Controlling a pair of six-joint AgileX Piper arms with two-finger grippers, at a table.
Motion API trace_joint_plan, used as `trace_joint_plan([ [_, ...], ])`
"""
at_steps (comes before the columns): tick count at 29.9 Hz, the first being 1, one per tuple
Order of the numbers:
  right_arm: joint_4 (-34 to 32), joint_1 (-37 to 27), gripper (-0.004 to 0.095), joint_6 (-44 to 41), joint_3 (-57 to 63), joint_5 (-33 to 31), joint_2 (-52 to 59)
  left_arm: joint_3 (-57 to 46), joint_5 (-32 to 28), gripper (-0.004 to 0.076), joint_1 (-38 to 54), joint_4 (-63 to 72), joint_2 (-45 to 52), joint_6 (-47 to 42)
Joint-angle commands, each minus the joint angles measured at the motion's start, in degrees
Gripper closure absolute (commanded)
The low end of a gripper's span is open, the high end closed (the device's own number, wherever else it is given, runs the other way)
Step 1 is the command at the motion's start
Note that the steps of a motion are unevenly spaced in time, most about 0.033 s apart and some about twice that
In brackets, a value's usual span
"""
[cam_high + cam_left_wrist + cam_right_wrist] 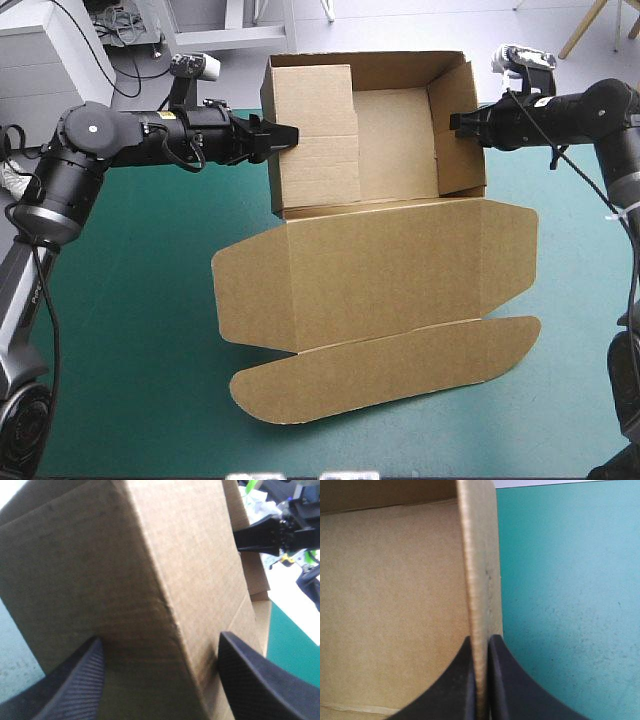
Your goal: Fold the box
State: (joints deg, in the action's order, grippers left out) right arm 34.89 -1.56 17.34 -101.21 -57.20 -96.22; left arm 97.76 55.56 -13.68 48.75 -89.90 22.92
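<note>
Two grippers flank one brown box on the teal-green cover: the right gripper pinches its right wall, nearly closed, while the left gripper stands wide open (black fingers astride the left wall's corner).

A lab: teal-green covered table, white cabinet and loose cables on the grey floor beyond.
</note>
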Motion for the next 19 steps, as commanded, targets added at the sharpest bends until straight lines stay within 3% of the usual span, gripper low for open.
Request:
trace_joint_plan([
  [1, 5.52, 0.38, 0.0919, -2.02, -1.66, 2.58, 2.76, 3.35, -1.45, 0.0270, -2.20, -4.55, 2.02, -5.42],
  [6, 2.98, 1.80, 0.0915, -4.35, -1.66, 2.71, 2.76, 8.16, 0.43, 0.0270, -4.78, -11.43, -0.45, -10.82],
  [19, -8.67, 7.66, 0.0910, -12.63, -1.66, 5.86, 2.66, 21.99, 14.52, 0.0304, -7.78, -32.89, -9.31, -22.00],
])
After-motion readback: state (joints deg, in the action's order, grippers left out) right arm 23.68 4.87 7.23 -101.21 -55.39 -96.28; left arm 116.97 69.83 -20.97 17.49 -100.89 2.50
